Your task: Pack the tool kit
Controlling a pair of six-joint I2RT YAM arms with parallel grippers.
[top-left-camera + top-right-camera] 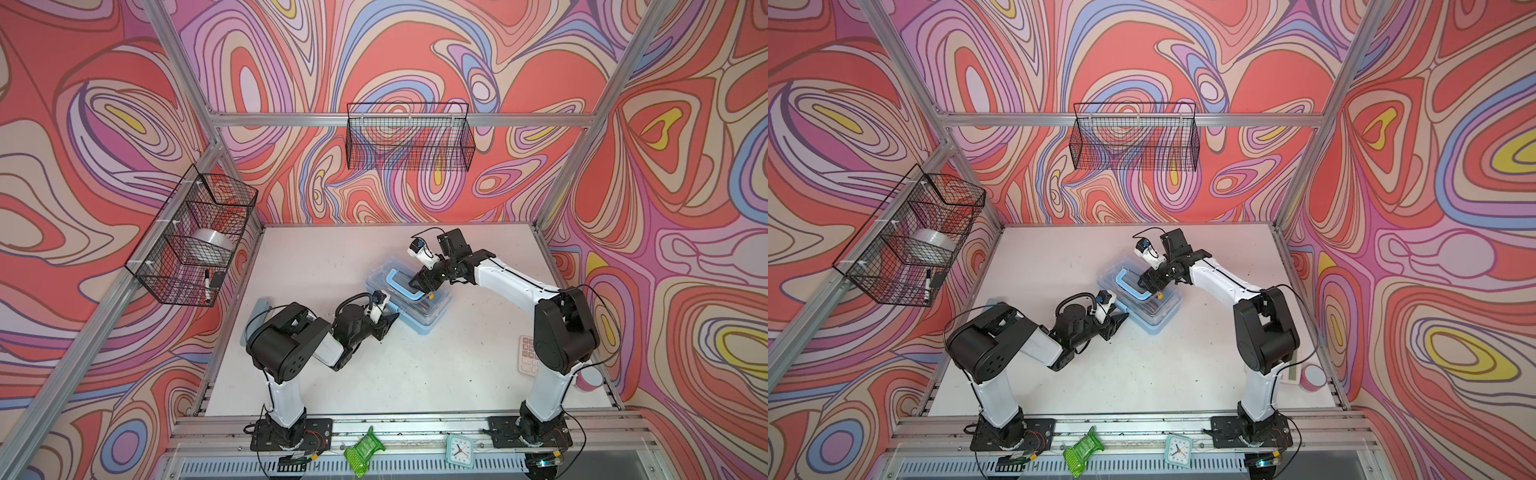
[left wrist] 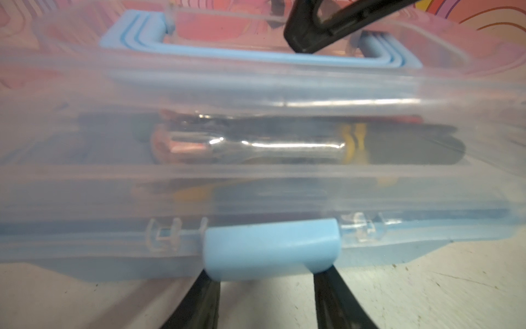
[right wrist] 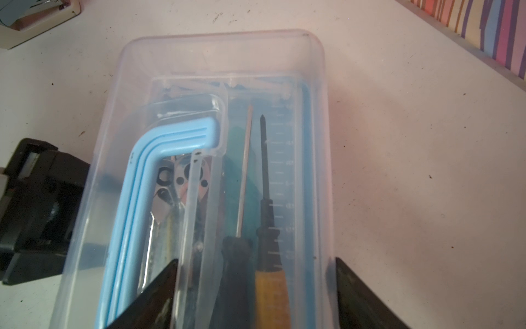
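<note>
The light blue rectangular plastic tool kit box (image 1: 428,316), its clear lid (image 3: 313,142) down, lies in the middle of the white table (image 1: 415,374); the left gripper (image 1: 395,318) stands half-spread at the blue latch (image 2: 270,250), and whether it grips I cannot tell; the right gripper (image 3: 256,260) is spread wide over the lid and grips it.

Light blue box (image 1: 432,313), clear lid (image 3: 222,62), blue handle (image 3: 128,216); white speckled surface (image 1: 436,374); walls (image 1: 374,54) swirled red, pink, lilac and yellow.

The tool kit (image 1: 424,316) lies on the table (image 1: 415,374). My left gripper (image 1: 392,320) is against its near side and my right gripper (image 1: 422,284) is over it. The screwdrivers (image 3: 264,171) lie inside it, and the calculator (image 1: 525,353) sits well to its right.
</note>
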